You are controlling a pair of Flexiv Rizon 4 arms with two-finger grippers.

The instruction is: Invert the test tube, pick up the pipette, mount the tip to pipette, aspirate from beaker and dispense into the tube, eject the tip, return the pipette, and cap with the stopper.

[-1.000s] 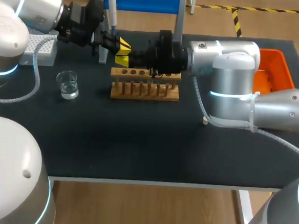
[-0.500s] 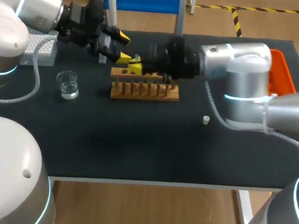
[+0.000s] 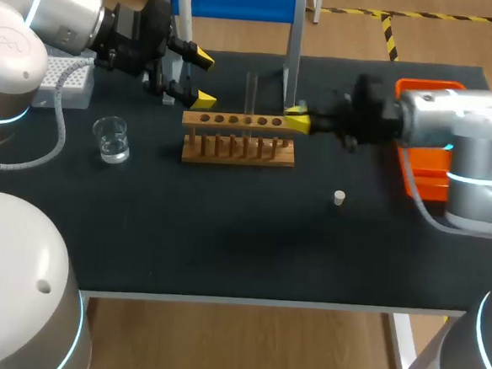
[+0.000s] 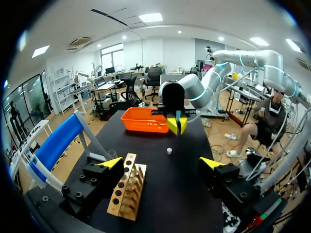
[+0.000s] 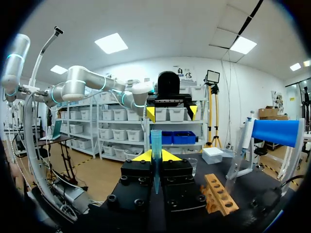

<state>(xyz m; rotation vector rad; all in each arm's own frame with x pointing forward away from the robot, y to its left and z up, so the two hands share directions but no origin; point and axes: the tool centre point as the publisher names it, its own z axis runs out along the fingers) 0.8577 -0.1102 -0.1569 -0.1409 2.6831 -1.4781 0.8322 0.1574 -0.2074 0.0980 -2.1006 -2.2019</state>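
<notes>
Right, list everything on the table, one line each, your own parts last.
tube: two, clear, one upright between the right pincer's tips, one in the rack
rack: one, wooden, mid-table
beaker: one, clear glass, left of the rack
stopper: one, pale, on the table, right of the rack and nearer
box: one, white, far left
bin: one, orange, right edge
stand: one, blue, far side
pipette: one, white and blue, on the stand
table: one, black
left pincer: one, yellow-tipped, open, beyond the rack's left end
right pincer: one, yellow-tipped, at the rack's right end
</notes>
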